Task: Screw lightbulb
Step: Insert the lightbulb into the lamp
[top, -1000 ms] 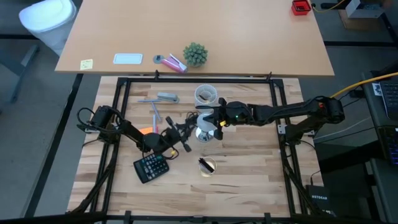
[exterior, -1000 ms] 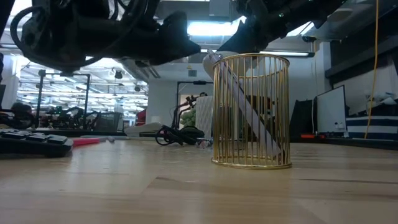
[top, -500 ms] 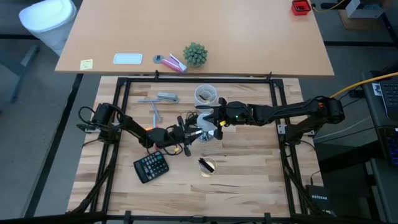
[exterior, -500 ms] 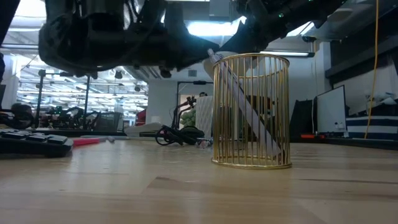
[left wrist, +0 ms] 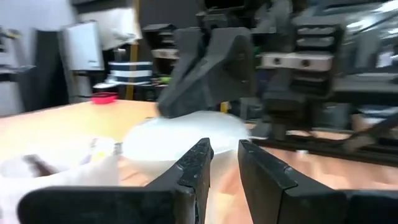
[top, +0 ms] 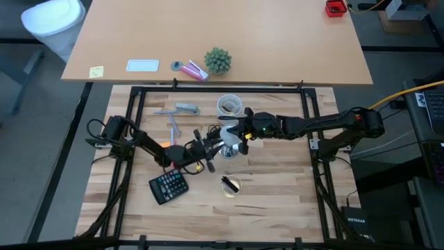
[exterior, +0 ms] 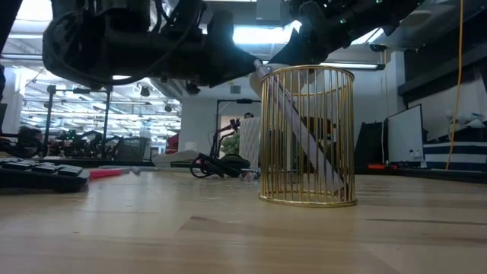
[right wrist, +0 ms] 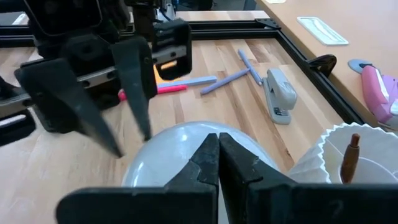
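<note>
The white lightbulb (top: 231, 144) stands with its rounded top up near the table's middle; its base is visible beneath it. My right gripper (right wrist: 218, 138) is shut and comes down on the bulb (right wrist: 180, 155) from the table's right. My left gripper (left wrist: 224, 149) reaches in level from the left. It is open by a narrow gap, with bare wood showing between its fingers (right wrist: 140, 99) in the right wrist view. Its tips end at the bulb's (left wrist: 168, 143) left side; whether they touch it I cannot tell. My right gripper lays its shut fingertips (left wrist: 208, 93) against the lightbulb's rounded top (right wrist: 205, 134), slanting down from the table's right side. The bulb stays upright under them; what it stands in is shiny silver.
A gold wire basket (top: 231, 185) holding a white stick stands toward the near edge. A calculator (top: 168, 186) lies near left. At the far side are a fluted paper cup (right wrist: 348, 162), a stapler (right wrist: 277, 93) and pens (right wrist: 205, 81). A black cord (exterior: 213, 164) lies behind.
My left gripper has gone toward the table's right edge, up to the lightbulb's left side, rolling its wrist on the way; its finger gap looks the same. The bulb has stayed in place.
</note>
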